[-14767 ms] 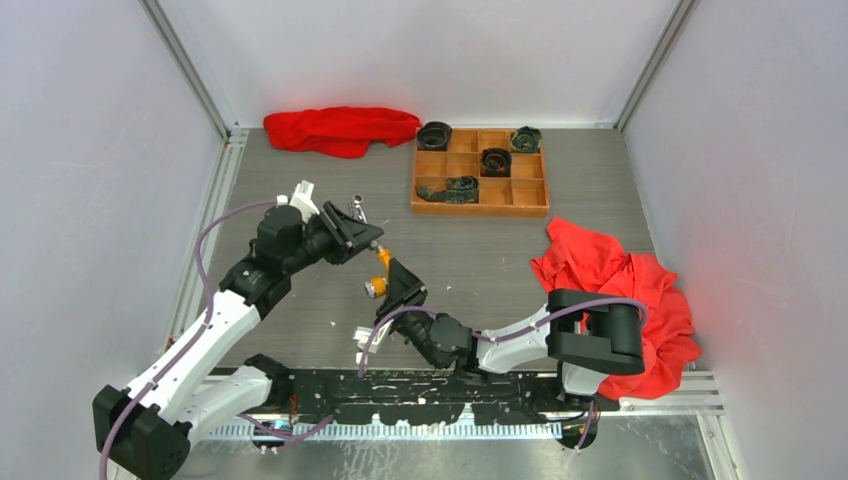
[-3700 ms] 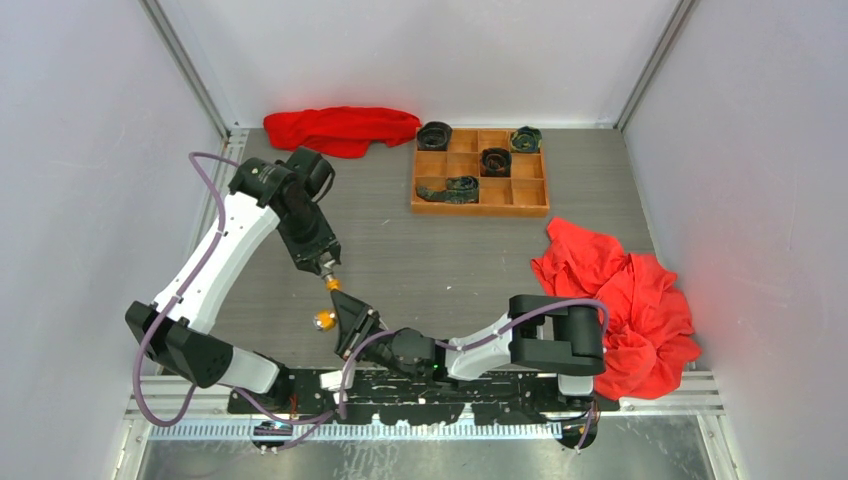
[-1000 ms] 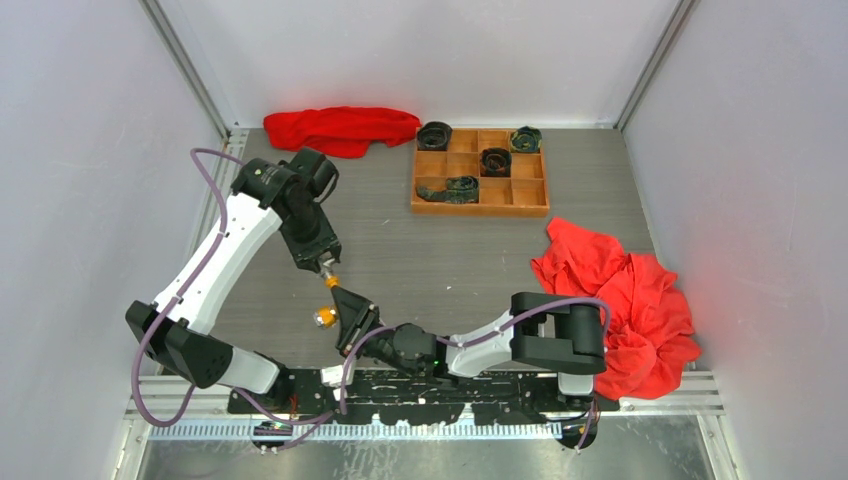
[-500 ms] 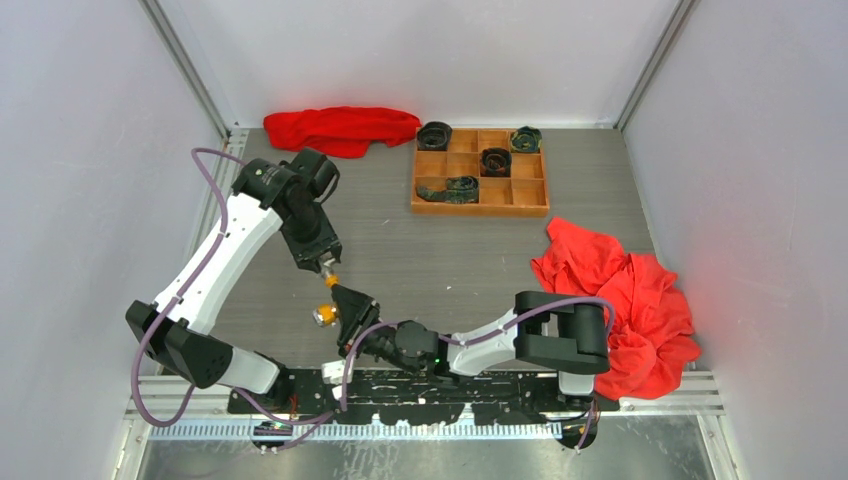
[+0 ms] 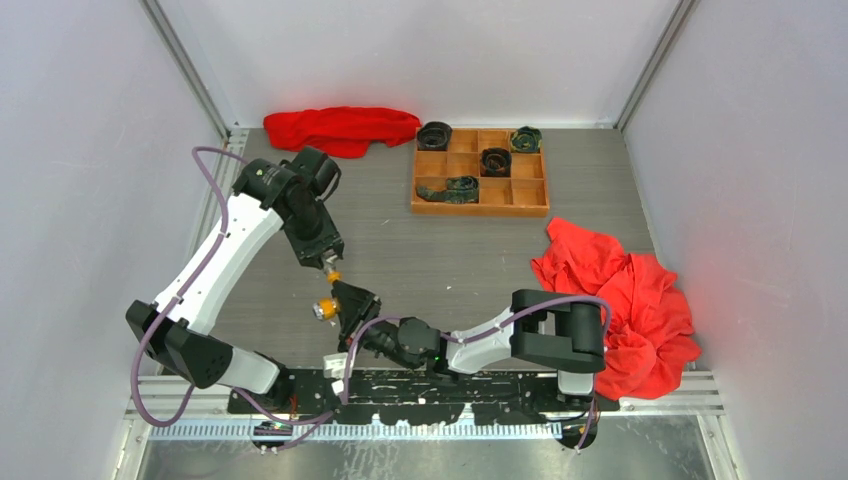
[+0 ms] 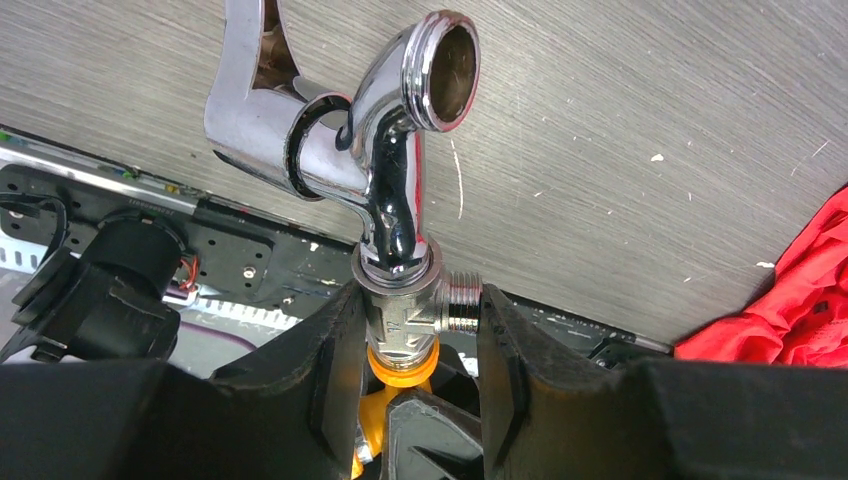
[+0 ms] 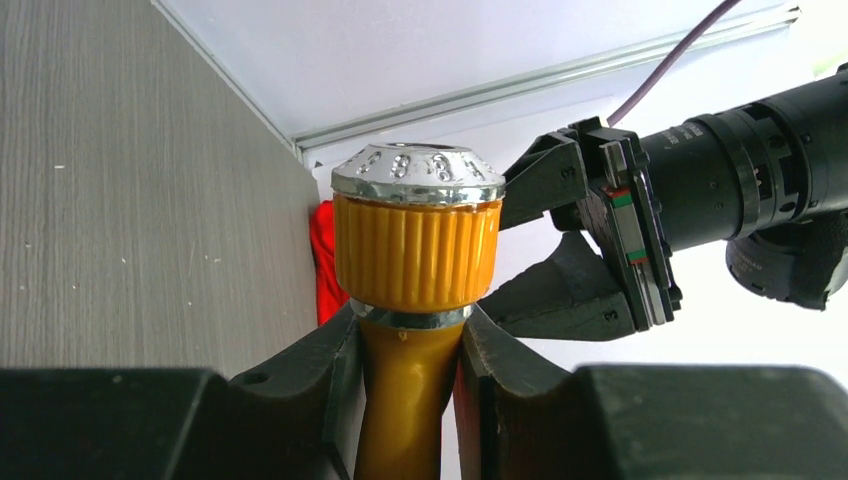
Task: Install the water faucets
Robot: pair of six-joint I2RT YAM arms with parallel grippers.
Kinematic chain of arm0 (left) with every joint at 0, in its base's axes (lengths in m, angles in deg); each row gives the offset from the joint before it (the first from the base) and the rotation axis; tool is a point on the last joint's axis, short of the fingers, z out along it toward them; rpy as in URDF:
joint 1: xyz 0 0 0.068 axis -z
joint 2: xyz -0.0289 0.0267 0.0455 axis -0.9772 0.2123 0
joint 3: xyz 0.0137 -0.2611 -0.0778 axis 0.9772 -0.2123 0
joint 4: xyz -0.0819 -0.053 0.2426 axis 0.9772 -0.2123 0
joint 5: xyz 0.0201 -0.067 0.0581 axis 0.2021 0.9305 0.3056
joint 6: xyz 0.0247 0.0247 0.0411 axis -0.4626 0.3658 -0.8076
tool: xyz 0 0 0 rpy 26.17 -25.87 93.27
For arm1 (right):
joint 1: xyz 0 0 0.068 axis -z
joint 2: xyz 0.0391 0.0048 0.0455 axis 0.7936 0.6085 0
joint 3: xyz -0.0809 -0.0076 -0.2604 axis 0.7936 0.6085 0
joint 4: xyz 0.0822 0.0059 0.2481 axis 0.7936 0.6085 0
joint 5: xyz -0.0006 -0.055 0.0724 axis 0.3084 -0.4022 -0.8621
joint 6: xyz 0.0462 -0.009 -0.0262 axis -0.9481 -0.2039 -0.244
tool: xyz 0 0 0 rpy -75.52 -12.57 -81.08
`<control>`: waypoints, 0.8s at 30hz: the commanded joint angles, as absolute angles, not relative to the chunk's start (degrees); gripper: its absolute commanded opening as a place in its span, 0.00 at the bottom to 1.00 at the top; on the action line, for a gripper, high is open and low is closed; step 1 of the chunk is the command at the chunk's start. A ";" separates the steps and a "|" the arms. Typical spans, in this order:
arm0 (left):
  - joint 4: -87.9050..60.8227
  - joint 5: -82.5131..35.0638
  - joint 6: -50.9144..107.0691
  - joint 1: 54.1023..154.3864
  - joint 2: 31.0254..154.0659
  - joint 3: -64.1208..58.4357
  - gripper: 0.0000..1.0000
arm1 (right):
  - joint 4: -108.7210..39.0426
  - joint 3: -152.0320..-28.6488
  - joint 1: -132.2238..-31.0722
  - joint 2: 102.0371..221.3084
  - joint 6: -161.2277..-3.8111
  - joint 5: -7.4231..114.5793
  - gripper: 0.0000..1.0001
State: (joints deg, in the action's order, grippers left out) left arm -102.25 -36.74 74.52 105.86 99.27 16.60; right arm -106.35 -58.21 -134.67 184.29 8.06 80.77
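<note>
The left gripper [image 6: 410,320] is clamped on the hex body of the silver faucet [image 6: 395,190]. The spout and handle stick out past the fingertips, and a threaded stub points sideways. The right gripper [image 7: 405,350] is closed on the stem of the orange faucet [image 7: 417,240], just under its ribbed cap.

The joint is what matters here. In the left wrist view the orange piece sits directly under the silver hex body, touching it and roughly in line with it. From above, that shared axis runs from the left gripper down toward the right one, which is nearer the arm bases. The capped end of the orange faucet bends off to the left. Neither arm has to reach, as each holds its own half. The coming move looks like a twist of one half against the other, so the two axes have to stay in line. How far the threads have engaged is hidden.

Both pieces hang in the air above the grey table [image 5: 450,260] — nothing supports them from below. The tray [image 5: 480,208] and the red cloths [image 5: 620,290] lie well apart, but the right arm is folded low, close to the base rail.
</note>
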 commanded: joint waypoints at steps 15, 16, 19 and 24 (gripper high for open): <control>-107.06 -32.86 71.93 106.79 99.69 22.85 0.00 | -119.55 -57.55 -132.88 185.34 1.53 81.79 0.01; -107.10 -32.52 71.77 106.76 99.76 23.05 0.00 | -119.78 -57.51 -132.87 185.48 1.82 81.79 0.01; -107.69 -31.99 71.26 106.86 100.08 23.66 0.00 | -119.55 -57.59 -132.89 185.34 1.32 81.98 0.01; -107.84 -31.17 71.25 106.81 100.06 23.69 0.00 | -119.07 -57.71 -132.88 184.21 -2.60 82.97 0.01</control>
